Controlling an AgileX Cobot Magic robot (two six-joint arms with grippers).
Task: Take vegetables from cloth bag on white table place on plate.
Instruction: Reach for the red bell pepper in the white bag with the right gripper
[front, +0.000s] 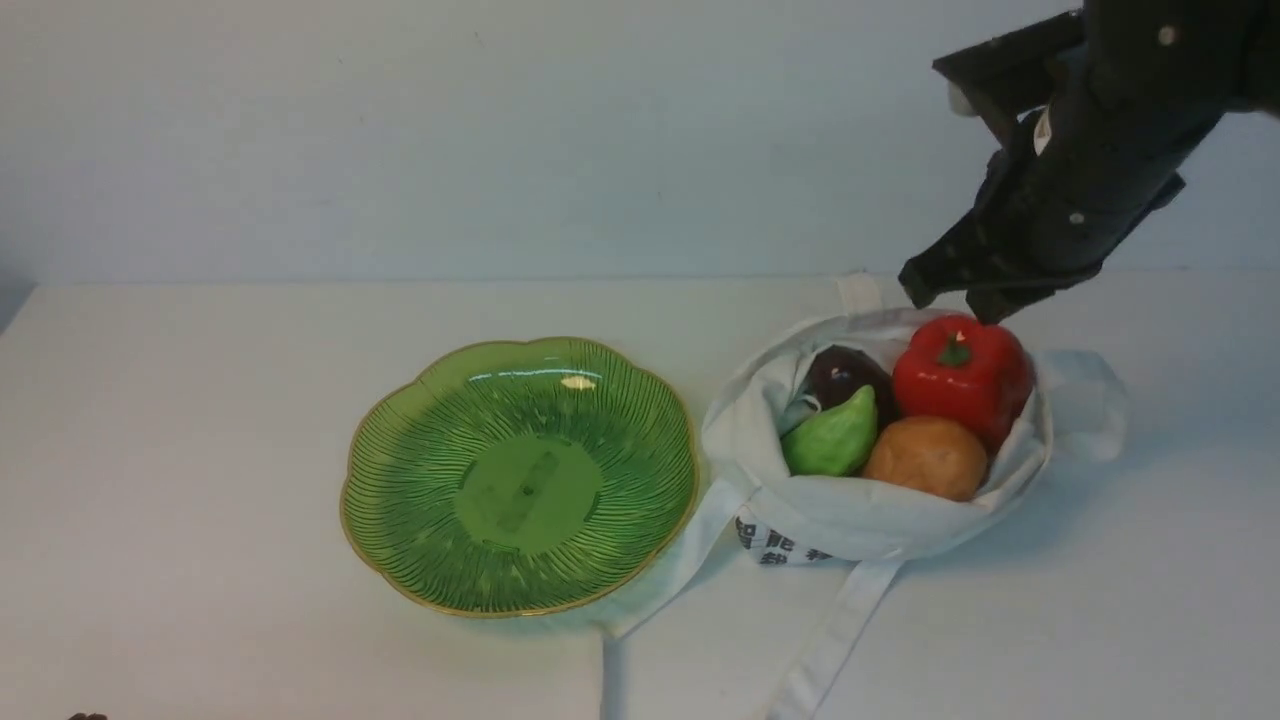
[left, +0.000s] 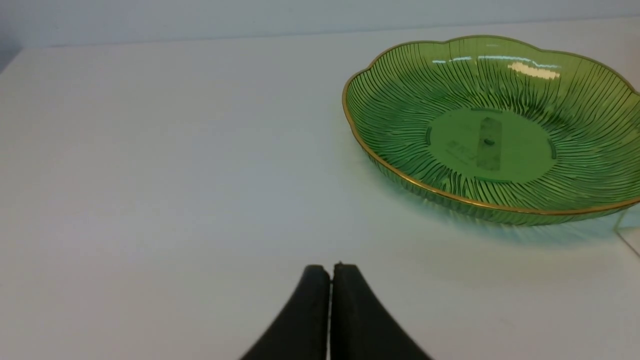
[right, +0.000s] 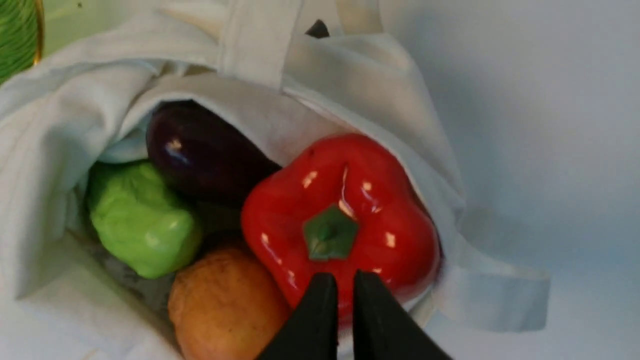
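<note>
The cloth bag (front: 830, 515) lies open on the white table (front: 200, 400), right of the green plate (front: 400, 470). In it are a red bell pepper (front: 960, 375), a purple eggplant (front: 838, 372), a pale green gourd (front: 835, 438) and a tan potato (front: 925, 457). My right gripper (front: 952, 300) hangs just above the pepper's far edge, shut and empty. The right wrist view shows its tips (right: 340, 275) over the pepper (right: 340, 200), with the eggplant (right: 200, 150), gourd (right: 140, 220) and potato (right: 225, 305) beside it. My left gripper (left: 330, 267) is shut and empty, low over bare table, short of the plate (left: 400, 100).
The bag's long straps (front: 840, 630) trail toward the table's front edge, one running under the plate's near right rim. Another strap loop (front: 1085, 400) lies right of the bag. A pale wall stands behind the table.
</note>
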